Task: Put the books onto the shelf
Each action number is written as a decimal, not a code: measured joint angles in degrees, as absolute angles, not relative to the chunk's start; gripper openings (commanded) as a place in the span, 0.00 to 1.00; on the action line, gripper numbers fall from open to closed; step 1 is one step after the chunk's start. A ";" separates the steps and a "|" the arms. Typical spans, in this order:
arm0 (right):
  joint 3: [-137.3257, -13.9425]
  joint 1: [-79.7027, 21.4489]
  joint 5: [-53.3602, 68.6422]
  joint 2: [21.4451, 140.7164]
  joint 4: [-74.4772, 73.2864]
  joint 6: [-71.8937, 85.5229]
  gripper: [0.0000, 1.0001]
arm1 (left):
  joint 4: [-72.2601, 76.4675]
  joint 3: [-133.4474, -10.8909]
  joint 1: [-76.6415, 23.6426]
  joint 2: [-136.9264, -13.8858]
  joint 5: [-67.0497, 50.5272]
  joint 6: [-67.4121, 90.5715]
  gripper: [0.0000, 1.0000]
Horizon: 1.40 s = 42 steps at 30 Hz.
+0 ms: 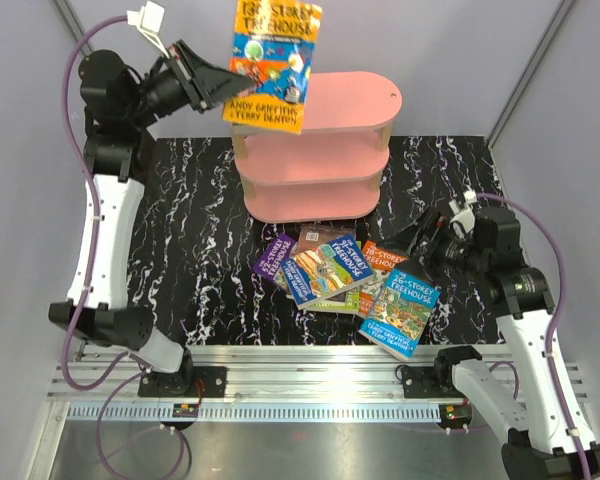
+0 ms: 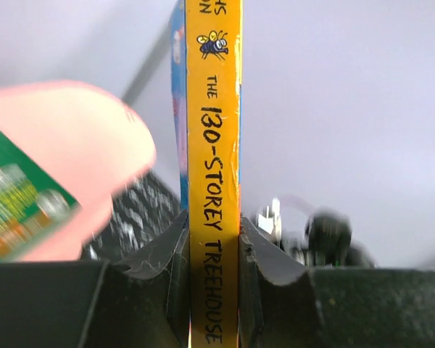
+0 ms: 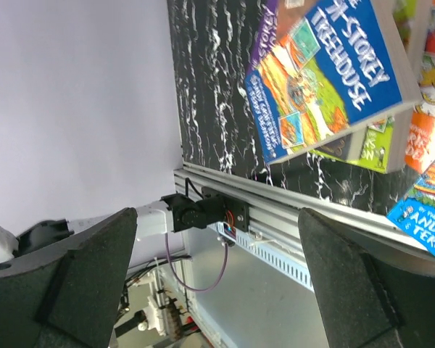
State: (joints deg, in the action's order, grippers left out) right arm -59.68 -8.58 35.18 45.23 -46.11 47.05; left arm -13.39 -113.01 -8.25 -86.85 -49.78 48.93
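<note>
The left pincer (image 1: 242, 88) sits high at the left, clamped narrow on the spine of a yellow book (image 1: 275, 62), "The 130-Storey Treehouse". The book stands upright over the left end of the pink shelf (image 1: 325, 150); whether it touches the top board I cannot tell. The shelf stands at the back of the black marbled surface (image 1: 190, 230). Just in front of it the other books (image 1: 345, 280) lie flat in an overlapping pile, purple at the left, blue and orange toward the right. Just right of the pile, the right pincer (image 1: 423, 238) gapes wide, holding nothing.
</note>
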 measured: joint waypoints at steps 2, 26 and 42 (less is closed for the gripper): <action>-56.29 -8.58 35.18 43.38 -46.02 48.71 1.00 | -9.45 -116.92 -6.35 -91.22 -48.97 52.90 0.00; -51.66 -8.58 35.44 43.55 -44.80 49.71 1.00 | -19.62 -121.43 -3.29 -105.06 -41.98 67.00 0.00; -50.43 -8.58 35.68 43.68 -44.12 49.28 1.00 | -37.23 -127.61 -4.38 -106.98 -35.16 56.82 0.00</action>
